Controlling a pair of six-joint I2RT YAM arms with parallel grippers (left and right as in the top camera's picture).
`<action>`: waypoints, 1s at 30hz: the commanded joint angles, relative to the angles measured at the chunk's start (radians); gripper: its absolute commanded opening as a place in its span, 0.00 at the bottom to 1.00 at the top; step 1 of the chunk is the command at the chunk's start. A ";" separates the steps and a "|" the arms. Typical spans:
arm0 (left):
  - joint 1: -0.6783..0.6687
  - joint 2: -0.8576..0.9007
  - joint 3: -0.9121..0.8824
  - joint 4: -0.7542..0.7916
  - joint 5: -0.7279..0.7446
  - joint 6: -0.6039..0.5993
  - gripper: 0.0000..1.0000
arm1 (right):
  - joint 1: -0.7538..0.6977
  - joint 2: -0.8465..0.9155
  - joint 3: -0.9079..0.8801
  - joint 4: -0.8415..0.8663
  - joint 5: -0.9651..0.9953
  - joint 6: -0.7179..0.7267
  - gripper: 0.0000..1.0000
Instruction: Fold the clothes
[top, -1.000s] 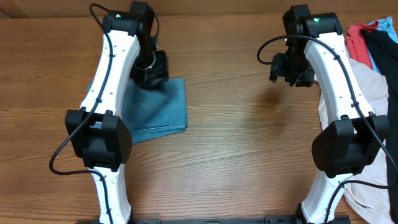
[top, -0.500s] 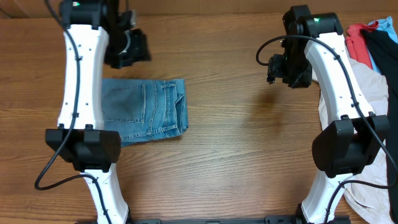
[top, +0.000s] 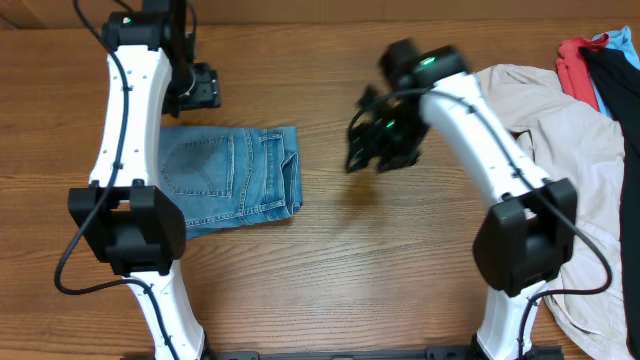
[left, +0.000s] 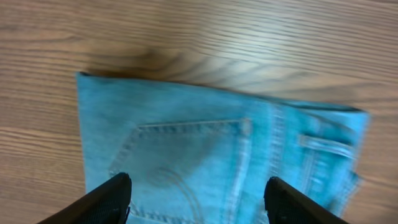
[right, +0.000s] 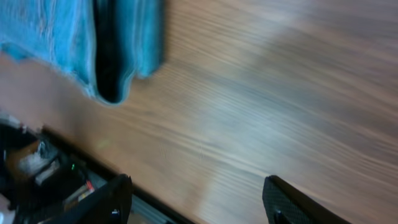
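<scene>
The light blue jeans (top: 235, 178) lie folded into a compact rectangle on the left of the wooden table, a back pocket facing up. My left gripper (top: 197, 88) is open and empty, raised just behind the jeans' far edge; in the left wrist view the jeans (left: 211, 155) fill the space between my open fingers (left: 198, 199). My right gripper (top: 372, 150) is open and empty above bare table to the right of the jeans. The right wrist view is blurred and shows the jeans' folded edge (right: 112, 50) at upper left, with open fingers (right: 199, 202) over wood.
A large beige garment (top: 570, 150) is heaped along the right side of the table, under the right arm. A small red (top: 577, 65) garment lies at the back right corner, and a long black one runs down the right edge. The table's front edge shows in the right wrist view (right: 74, 168).
My left gripper let go of the jeans and rose off them toward the back. My right arm swung left from the back right toward the middle, uncovering the beige garment.
</scene>
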 joint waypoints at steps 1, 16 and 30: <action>0.056 0.020 -0.050 0.030 -0.029 0.033 0.72 | 0.082 -0.004 -0.067 0.052 -0.080 0.009 0.72; 0.133 0.206 -0.075 0.045 -0.025 0.036 0.74 | 0.283 0.021 -0.304 0.575 0.068 0.159 0.89; 0.135 0.311 -0.127 -0.157 -0.050 0.022 0.66 | 0.281 0.112 -0.350 0.724 0.237 0.167 0.08</action>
